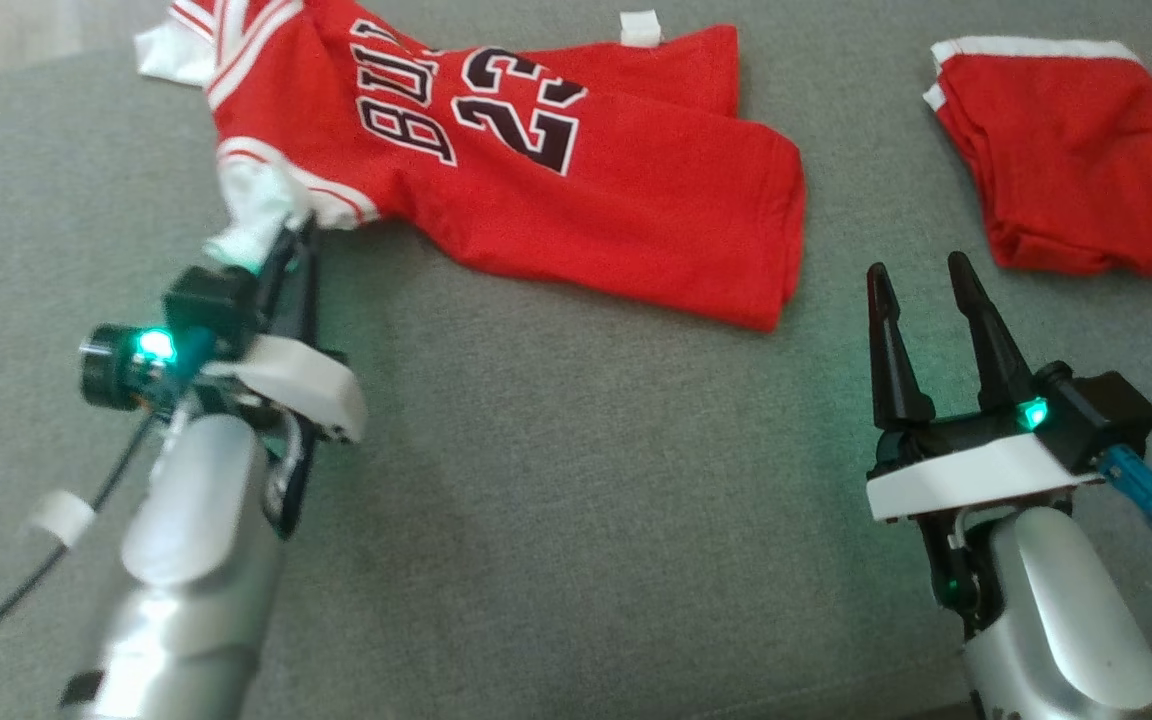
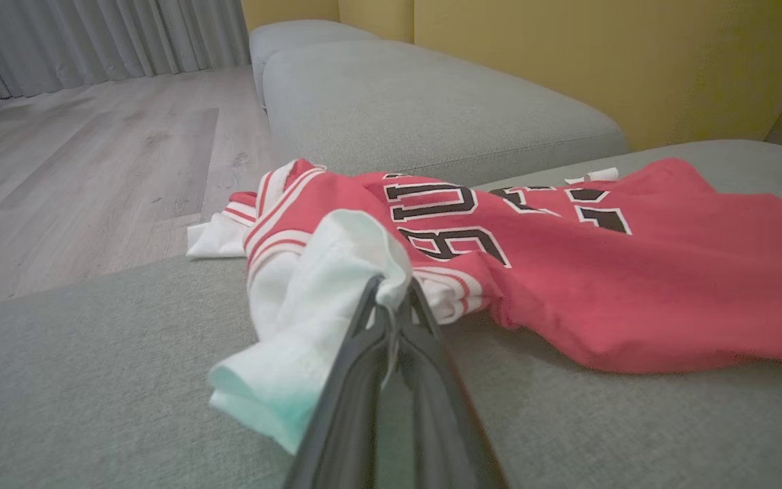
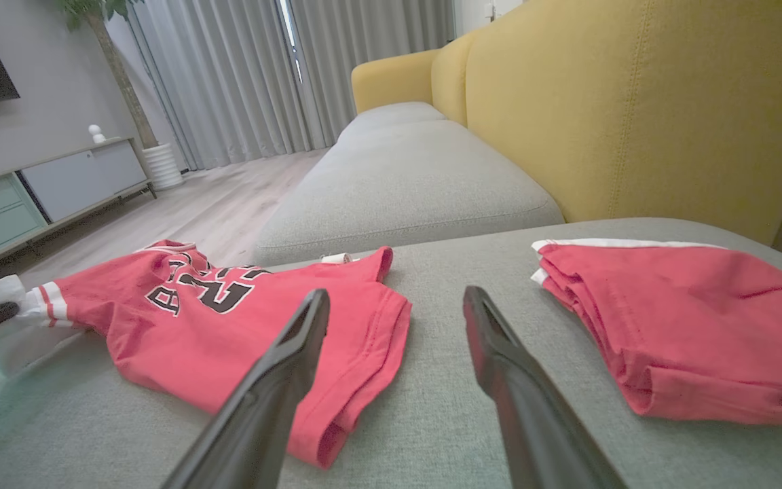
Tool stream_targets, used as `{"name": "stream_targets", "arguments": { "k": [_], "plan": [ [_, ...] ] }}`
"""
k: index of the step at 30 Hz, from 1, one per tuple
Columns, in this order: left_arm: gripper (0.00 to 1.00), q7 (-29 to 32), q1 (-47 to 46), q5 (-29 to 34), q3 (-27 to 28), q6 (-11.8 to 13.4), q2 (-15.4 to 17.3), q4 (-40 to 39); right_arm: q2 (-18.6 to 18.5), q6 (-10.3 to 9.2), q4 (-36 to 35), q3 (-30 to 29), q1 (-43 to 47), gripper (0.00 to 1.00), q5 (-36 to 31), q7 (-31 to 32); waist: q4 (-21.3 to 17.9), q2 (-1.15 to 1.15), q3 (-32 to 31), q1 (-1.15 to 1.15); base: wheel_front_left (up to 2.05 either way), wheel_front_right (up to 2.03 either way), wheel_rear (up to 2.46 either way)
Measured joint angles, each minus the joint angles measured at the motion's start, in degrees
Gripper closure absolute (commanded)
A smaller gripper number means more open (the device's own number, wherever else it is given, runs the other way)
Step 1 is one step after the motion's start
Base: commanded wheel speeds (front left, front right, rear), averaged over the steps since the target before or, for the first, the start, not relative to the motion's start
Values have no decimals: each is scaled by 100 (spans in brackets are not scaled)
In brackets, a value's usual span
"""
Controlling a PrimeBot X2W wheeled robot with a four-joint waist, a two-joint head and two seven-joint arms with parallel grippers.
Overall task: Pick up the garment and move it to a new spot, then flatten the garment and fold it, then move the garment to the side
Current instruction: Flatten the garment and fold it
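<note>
Left gripper (image 2: pixel 394 293) clamps the jersey (image 1: pixel 576 190) by its sleeve; right gripper (image 1: pixel 918 266) gapes near folded shorts (image 1: pixel 1076 160).

The jersey (image 1: pixel 636 200) is red — black lettering, white trim — the cushion (image 1: pixel 556 500) grey

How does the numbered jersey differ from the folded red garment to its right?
The jersey lies spread and rumpled with black lettering showing; the folded garment is a compact stack with no print visible. The jersey's white sleeve is pinched in the shut left pincer; the folded garment lies untouched, apart from the open right pincer. Both are red with white trim, on the grey cushion.
</note>
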Motion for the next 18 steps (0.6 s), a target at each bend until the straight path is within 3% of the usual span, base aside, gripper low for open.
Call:
{"name": "stream_targets", "arguments": {
  "k": [6, 14, 15, 16, 18],
  "plan": [
    [100, -92, 446, 21, -350, 3, -168, -419, 0, 0, 88, 48, 30, 0, 41, 0, 133, 0, -246, 0, 0, 0, 0],
    [100, 297, 1110, 459, -1053, 155, -246, -947, 0, 0, 179, 214, 41, 0, 151, 0, 267, 0, -529, -1, 0, 0, 0],
    [84, 348, 1182, 499, -1139, 152, -264, -969, 0, 0, 187, 222, 42, 0, 162, 0, 274, 0, -537, -1, 0, 0, 0],
    [0, 392, 1252, 541, -1249, 148, -279, -983, 0, 0, 200, 233, 42, 0, 196, 0, 281, 0, -543, 0, 0, 0, 0],
    [0, 396, 1393, 566, -1421, 121, -331, -1048, 0, 0, 214, 247, 45, 0, 200, 0, 299, 0, -550, -1, 0, 0, 0]
  ]
}}
